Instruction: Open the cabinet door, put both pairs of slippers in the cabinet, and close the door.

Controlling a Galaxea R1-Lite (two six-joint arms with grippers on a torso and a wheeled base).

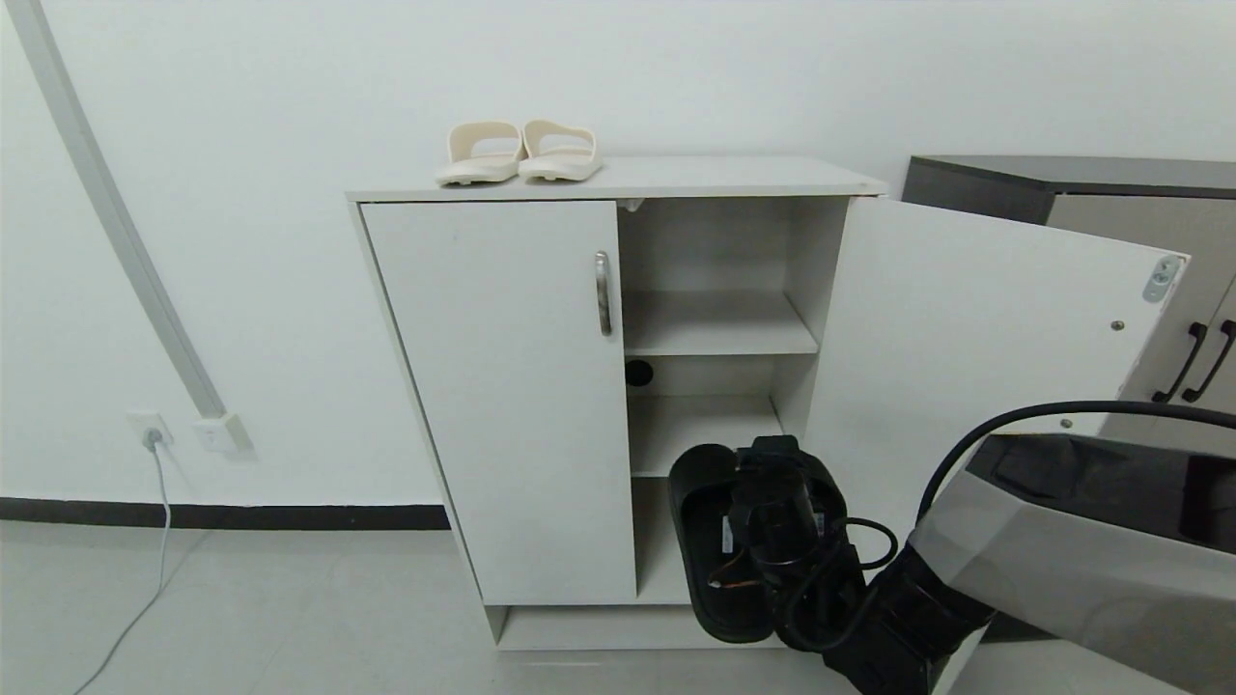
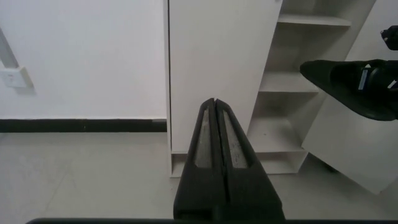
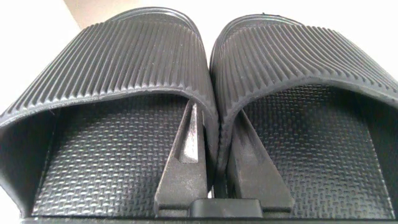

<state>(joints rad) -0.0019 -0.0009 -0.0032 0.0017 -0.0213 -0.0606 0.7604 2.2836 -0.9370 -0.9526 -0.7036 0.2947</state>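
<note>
The pair of black slippers (image 1: 697,526) hangs in the right end effector (image 3: 214,143), just in front of the lower part of the cabinet's (image 1: 618,179) open right half, toes up. In the right wrist view, one finger (image 3: 186,158) sits under each strap, and the two inner strap walls are pinched between them. The left end effector (image 2: 215,124) has its fingers pressed together, holding nothing, and is low and well apart from the cabinet front.

The second pair, two cream slippers (image 1: 521,152), lies side by side on the cabinet top towards its left end. The left door (image 1: 502,405) is shut and has one metal handle (image 1: 603,292). The right door (image 1: 966,338) stands swung wide, beside the held pair. Inside are two bare shelves (image 1: 715,323) above the bottom board, and a dark round hole (image 1: 638,373) shows in the back panel.

To the right stands a grey cabinet (image 1: 1062,188) with two black handles (image 1: 1207,362). The wall is white, with a grey conduit (image 1: 106,212), two sockets (image 1: 150,430), one cable (image 1: 154,541) and a black skirting strip (image 1: 222,514). The floor (image 1: 241,618) is pale.
</note>
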